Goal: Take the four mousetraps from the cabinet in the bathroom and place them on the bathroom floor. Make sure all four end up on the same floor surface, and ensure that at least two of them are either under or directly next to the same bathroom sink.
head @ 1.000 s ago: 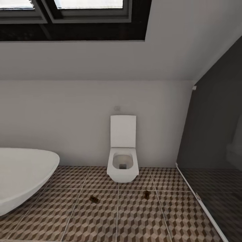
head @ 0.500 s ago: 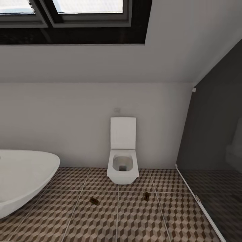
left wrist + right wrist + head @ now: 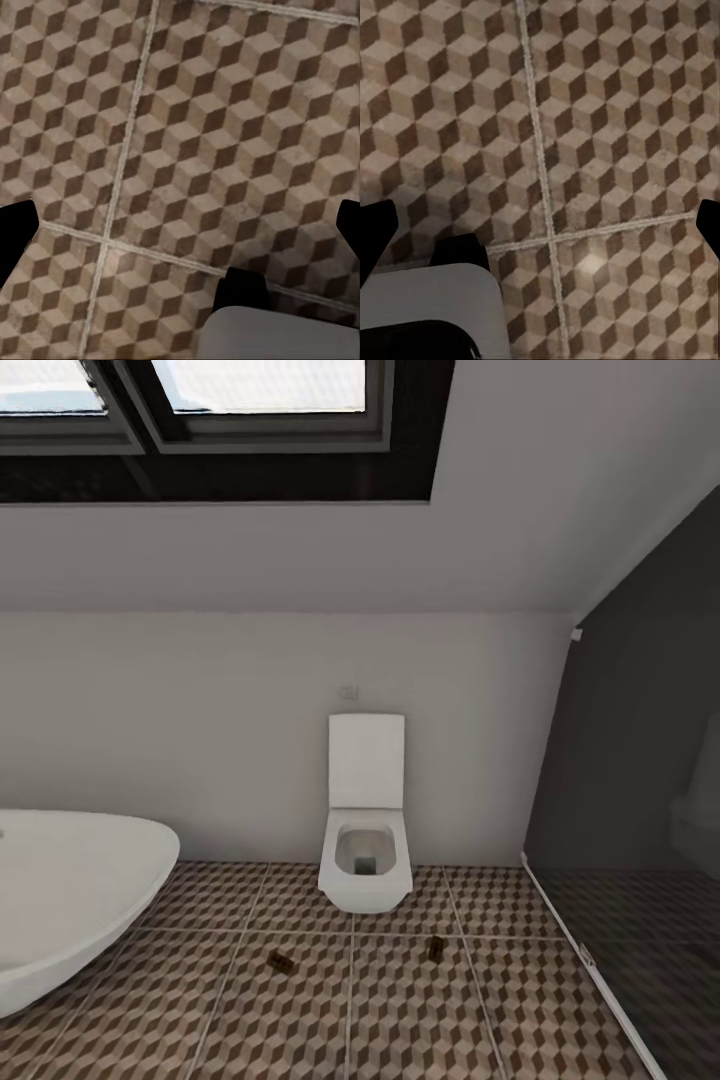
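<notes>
Floor brown-beige cube pattern; toilet white.

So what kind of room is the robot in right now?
A bathroom, almost certainly: a white wall-hung toilet against the back wall, the rim of an oval white tub, and cube-patterned floor tiles.

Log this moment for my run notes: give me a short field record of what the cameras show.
setting: bathroom, sloped ceiling with window
mousetraps on floor: two, one left of the other, apart
bathroom floor: cube-pattern tiles
toilet: white, wall-hung, lid up, behind the mousetraps
tub: white, oval, at the head view's left
glass partition: dark, at the right
left gripper: open, empty, above floor
right gripper: open, empty, above floor
</notes>
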